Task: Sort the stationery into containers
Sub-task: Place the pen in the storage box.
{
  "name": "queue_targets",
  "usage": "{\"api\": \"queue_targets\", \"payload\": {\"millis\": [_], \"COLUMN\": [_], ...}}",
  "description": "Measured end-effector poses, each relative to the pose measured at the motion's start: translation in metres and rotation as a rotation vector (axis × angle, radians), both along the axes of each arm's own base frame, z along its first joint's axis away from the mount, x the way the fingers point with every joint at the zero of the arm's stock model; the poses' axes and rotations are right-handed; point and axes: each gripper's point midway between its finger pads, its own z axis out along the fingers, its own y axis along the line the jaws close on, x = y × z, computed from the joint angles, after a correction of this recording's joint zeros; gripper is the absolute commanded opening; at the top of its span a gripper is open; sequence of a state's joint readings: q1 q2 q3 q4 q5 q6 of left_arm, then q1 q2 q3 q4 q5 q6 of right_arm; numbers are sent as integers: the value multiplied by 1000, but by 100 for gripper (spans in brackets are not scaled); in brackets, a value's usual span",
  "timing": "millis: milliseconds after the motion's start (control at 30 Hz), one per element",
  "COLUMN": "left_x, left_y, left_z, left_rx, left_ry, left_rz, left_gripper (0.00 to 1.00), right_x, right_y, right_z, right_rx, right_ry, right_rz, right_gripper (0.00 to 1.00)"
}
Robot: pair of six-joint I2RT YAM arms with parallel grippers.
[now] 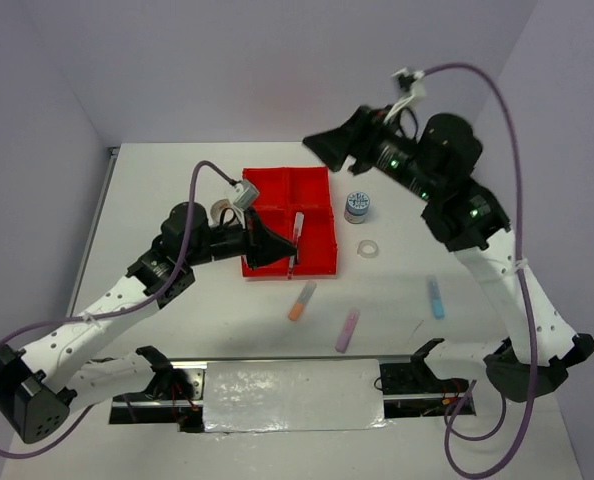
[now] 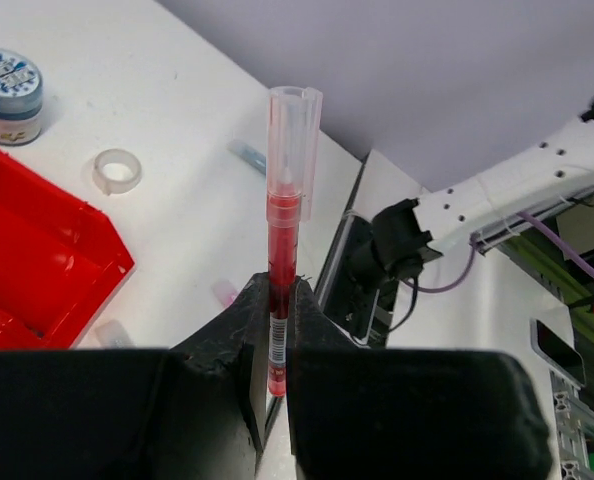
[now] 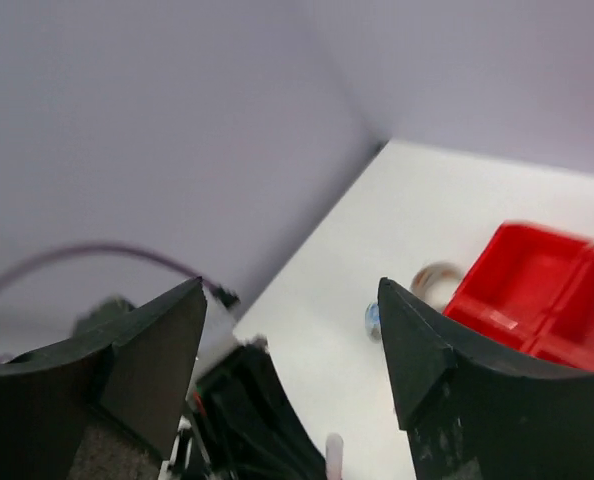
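Left hand [image 2: 277, 300]: clamps tight on a thin red plastic pen with a clear cap [image 2: 282, 200], gripping low on the barrel, cap end pointing away from the wrist. Holds it in the air over the near half of the bright red plastic four-compartment tray [image 1: 277, 182], close to the middle divider; cannot tell which compartment lies beneath.

Right hand [image 3: 289, 290]: gapes wide, grips nothing, hangs raised by the tray's far right corner.

On the white surface [image 1: 177, 170]:
- tan tape ring [image 1: 220, 209] just left of the tray
- blue-white round jar [image 1: 357, 205] just right of it
- clear tape ring [image 1: 368, 248] near that jar
- orange highlighter [image 1: 301, 300], purple highlighter [image 1: 347, 329] and light-blue highlighter [image 1: 436, 297], lying apart from one another, between the tray and the arm bases
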State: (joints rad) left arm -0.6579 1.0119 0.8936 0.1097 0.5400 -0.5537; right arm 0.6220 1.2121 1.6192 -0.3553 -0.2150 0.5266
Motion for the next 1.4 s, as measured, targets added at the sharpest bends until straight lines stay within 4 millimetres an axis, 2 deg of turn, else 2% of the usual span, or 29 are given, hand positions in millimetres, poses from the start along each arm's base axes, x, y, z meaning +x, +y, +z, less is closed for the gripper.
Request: {"api": "queue_targets", "payload": {"millis": [100,200,300,367,500,600,733,933,1033,1133,1167,1267,1400], "left_x": [16,40,74,98,133,158,182,195,195,192,191,188,187], "left_y": [-7,-16,-25,-28,-30,-33,-37,-31,-31,-35,-37,-43,-45], "left_z": [-16,-34,-56,-70,-99,-129,-155,-189,-200,-204,-204,-200,-197], "left_rx": [25,65,116,147,195,249,305,377,400,412,412,409,407], "left_ry": [30,66,102,123,162,200,217,240,251,258,261,260,274], "left_rz": [33,105,209,292,417,501,577,649,660,664,663,662,683], "left_gripper": [0,0,0,6,7,6,10,16,23,33,41,56,67], "right_x": [21,30,23,12,-5,-11,-10,-19,-22,-22,-22,-19,-15], "right_y": [-34,-71,-99,-106,-109,-109,-109,-110,-110,-108,-108,-106,-104], "right_z": [41,52,43,27,-10,-24,-38,-43,-41,-42,-42,-44,-48], "right_rx": [22,19,10,-2,-33,-47,-82,-111,-117,-122,-123,-125,-128], "right_ry": [-62,-81,-69,-50,3,23,46,28,13,9,11,16,24], "right_rz": [-117,-237,-309,-316,-294,-281,-276,-258,-248,-237,-235,-231,-227], "right_gripper": [80,81,81,81,81,81,81,82,82,82,82,82,82]}}
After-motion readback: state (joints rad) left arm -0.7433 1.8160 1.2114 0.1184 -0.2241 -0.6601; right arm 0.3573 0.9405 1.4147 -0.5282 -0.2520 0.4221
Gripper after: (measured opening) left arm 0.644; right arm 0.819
